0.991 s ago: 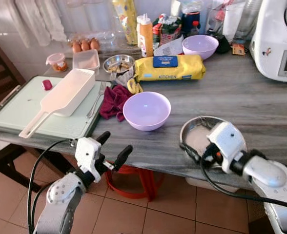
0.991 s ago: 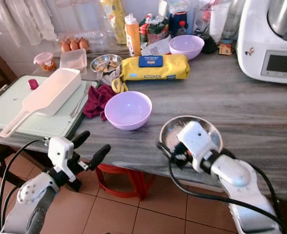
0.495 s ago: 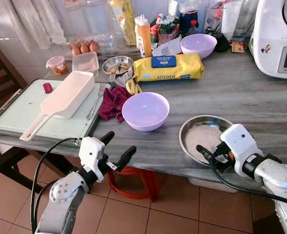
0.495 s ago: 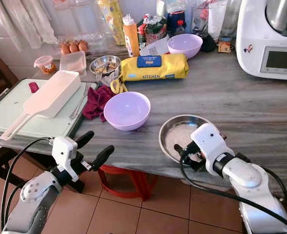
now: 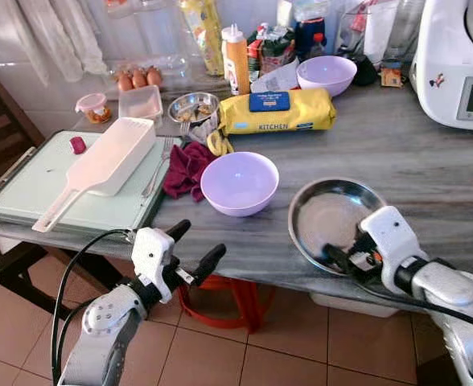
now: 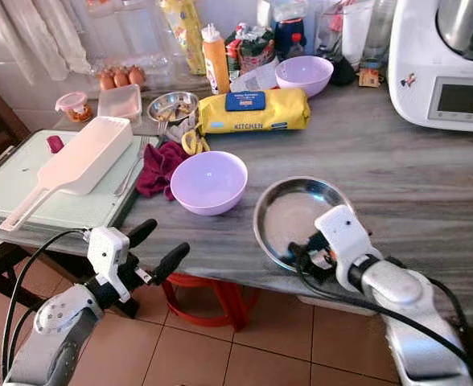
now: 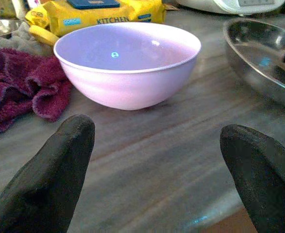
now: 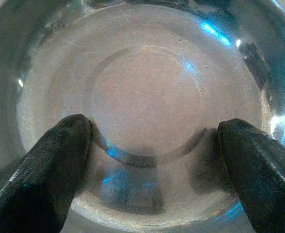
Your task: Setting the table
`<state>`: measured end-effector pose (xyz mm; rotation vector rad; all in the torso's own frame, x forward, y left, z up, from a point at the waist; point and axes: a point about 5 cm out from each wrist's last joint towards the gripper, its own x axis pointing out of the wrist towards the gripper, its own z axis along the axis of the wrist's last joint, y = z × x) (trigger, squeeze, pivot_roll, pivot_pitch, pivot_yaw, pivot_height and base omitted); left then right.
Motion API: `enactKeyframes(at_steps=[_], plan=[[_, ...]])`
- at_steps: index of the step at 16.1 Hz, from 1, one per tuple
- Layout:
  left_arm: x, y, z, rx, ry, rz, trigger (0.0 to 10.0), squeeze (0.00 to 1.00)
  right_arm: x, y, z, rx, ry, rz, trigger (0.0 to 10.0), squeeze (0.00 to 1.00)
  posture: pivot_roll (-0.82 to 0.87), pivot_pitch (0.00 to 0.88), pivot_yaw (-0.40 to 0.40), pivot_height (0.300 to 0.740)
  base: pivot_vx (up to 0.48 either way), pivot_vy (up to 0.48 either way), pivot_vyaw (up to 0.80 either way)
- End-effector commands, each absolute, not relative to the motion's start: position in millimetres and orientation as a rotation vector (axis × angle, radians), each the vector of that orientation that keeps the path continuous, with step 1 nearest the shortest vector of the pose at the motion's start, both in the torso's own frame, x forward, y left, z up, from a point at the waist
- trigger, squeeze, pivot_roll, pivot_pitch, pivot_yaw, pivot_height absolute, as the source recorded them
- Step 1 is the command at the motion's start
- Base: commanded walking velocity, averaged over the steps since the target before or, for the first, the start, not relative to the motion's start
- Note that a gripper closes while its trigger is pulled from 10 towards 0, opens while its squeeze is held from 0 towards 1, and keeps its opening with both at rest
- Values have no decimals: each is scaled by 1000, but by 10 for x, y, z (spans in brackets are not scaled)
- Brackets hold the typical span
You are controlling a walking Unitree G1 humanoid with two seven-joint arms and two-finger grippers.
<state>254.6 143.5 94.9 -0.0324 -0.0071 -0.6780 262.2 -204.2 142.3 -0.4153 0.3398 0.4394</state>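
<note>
A round steel plate (image 5: pixel 333 211) sits at the near edge of the grey counter (image 5: pixel 429 169), its far side tipped up towards me. My right gripper (image 5: pixel 343 257) is at the plate's near rim. It is open, and its wide-spread fingers (image 8: pixel 50 170) rest against the inside of the plate (image 8: pixel 147 92). Left of the plate stands a lilac bowl (image 5: pixel 240 182). My left gripper (image 5: pixel 192 247) hangs open just above the counter's near edge, pointing at that bowl (image 7: pixel 128 63), with nothing between its fingers.
A pale green board (image 5: pixel 27 181) with a white scoop (image 5: pixel 108 157) lies at the left, a fork (image 5: pixel 160 165) and a maroon cloth (image 5: pixel 187 167) beside it. Behind are a yellow wipes pack (image 5: pixel 278 111), a second lilac bowl (image 5: pixel 326 74), bottles and a white appliance (image 5: pixel 462 64). A red stool (image 5: pixel 212 297) stands under the counter.
The steel plate's far side has risen, so it now tilts towards me. My right gripper has settled at its near rim. The left arm has barely moved.
</note>
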Motion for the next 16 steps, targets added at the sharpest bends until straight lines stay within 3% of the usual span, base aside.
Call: enactKeyframes(at_steps=[1,11,15,16], plan=[[2547,1523,954,-15,-3,-659,10000,0,2598,-2025,1272,-386,410,447,10000,1000,-114,107,133,740,0,0,0],[2542,1545,935,-13,-2,-634,10000,0,2783,-1831,1387,-292,353,512,10000,1000,-104,103,125,740,0,0,0],[2554,1528,925,-15,-1,-636,10000,0,2790,-1819,1473,-284,332,519,10000,800,-113,100,123,740,0,0,0],[2560,1525,924,-16,-2,-634,10000,0,2797,-1825,1477,-273,329,513,10000,796,-113,100,123,740,0,0,0]])
